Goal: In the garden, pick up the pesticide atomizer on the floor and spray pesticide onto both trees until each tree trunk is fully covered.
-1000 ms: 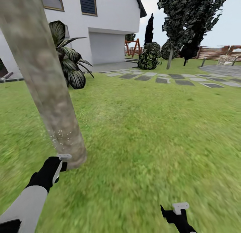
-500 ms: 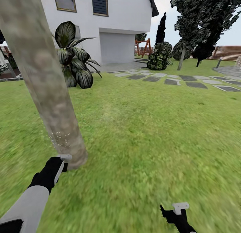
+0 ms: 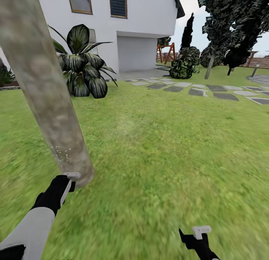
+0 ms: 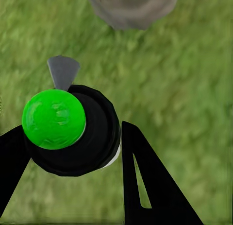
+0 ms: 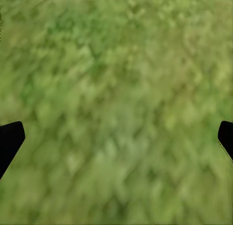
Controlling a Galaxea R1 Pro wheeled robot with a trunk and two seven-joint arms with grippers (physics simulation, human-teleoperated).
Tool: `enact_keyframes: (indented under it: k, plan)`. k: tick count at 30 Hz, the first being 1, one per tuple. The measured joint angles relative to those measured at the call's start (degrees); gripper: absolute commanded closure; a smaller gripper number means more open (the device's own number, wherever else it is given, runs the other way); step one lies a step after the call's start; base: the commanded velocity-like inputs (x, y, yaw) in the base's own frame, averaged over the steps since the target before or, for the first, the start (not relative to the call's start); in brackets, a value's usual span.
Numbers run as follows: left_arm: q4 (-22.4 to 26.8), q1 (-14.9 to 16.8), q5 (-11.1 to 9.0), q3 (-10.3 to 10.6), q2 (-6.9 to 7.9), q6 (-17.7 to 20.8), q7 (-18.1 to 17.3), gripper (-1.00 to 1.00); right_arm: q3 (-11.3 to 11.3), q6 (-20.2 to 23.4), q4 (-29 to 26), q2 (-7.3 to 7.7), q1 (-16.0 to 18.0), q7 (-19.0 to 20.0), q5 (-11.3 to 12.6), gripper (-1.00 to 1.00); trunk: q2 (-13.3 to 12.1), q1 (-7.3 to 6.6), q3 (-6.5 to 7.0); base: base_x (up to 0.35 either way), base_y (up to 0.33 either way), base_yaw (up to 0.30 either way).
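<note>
A thick mottled grey-tan tree trunk leans across the left of the head view, with white specks low on it. My left gripper hangs just in front of the trunk's base. In the left wrist view, my left gripper is shut on the pesticide atomizer, a black body with a bright green cap and a grey nozzle. The nozzle points toward the trunk's base. My right gripper hovers low over the lawn; its fingers stand wide apart over bare grass, so the right gripper is open.
Grass lawn spreads to the right and ahead. A striped broad-leaved plant stands before the white house. Grey stepping stones, dark bushes, dark conifers and a wooden fence lie far off.
The whole picture has slid to the right, so the camera has turned left. Both arms keep their places in the picture. The left gripper stays shut on the atomizer.
</note>
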State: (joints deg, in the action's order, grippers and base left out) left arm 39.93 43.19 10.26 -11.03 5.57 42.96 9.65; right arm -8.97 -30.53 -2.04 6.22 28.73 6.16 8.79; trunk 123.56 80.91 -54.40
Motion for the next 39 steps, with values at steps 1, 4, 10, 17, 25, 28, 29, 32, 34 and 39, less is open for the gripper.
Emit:
enact_keyframes:
  k: [1,4,10,17,25,28,29,32,34,39]
  plan:
    - [0.0,0.0,0.0,0.0,0.01,0.0,0.0,1.00,0.0,0.0,0.0,0.00,0.0,0.0,0.0,-1.00,0.0,0.00,0.00,0.142,-0.276,0.276]
    - [0.0,0.0,0.0,0.0,0.01,0.0,0.0,1.00,0.0,0.0,0.0,0.00,0.0,0.0,0.0,-1.00,0.0,0.00,0.00,0.160,-0.266,0.277]
    - [0.0,0.0,-0.1,0.0,-0.07,0.0,0.0,1.00,0.0,0.0,0.0,0.00,0.0,0.0,0.0,-1.00,0.0,-0.01,0.00,0.175,-0.255,0.270]
    - [0.0,0.0,-0.1,0.0,-0.09,-0.1,0.0,1.00,0.0,0.0,0.0,0.01,0.0,0.0,0.0,-1.00,0.0,0.00,0.00,0.131,-0.263,0.036]
    - [0.0,0.0,-0.1,0.0,-0.07,-0.1,0.0,1.00,0.0,0.0,0.0,0.00,0.0,0.0,0.0,-1.00,0.0,0.00,0.00,0.089,-0.276,0.137]
    - [0.0,0.0,-0.1,0.0,-0.07,-0.1,0.0,1.00,0.0,0.0,0.0,-0.01,0.0,0.0,0.0,-1.00,0.0,0.00,0.00,0.123,-0.276,0.275]
    - [0.0,0.0,-0.1,0.0,-0.07,-0.1,0.0,1.00,0.0,0.0,0.0,-0.01,0.0,0.0,0.0,-1.00,0.0,0.00,0.00,0.149,-0.270,0.277]
    - [0.0,0.0,-0.1,0.0,-0.07,-0.1,0.0,1.00,0.0,0.0,0.0,0.00,0.0,0.0,0.0,-1.00,0.0,0.00,0.00,0.157,-0.267,0.277]
    - [0.0,0.0,-0.1,0.0,-0.07,-0.1,0.0,1.00,0.0,0.0,0.0,-0.03,0.0,0.0,0.0,-1.00,0.0,0.00,0.00,0.159,-0.266,0.277]
    - [0.0,0.0,-0.1,0.0,-0.07,-0.1,0.0,1.00,0.0,0.0,0.0,-0.05,0.0,0.0,0.0,-1.00,0.0,0.00,0.00,0.159,-0.264,0.277]
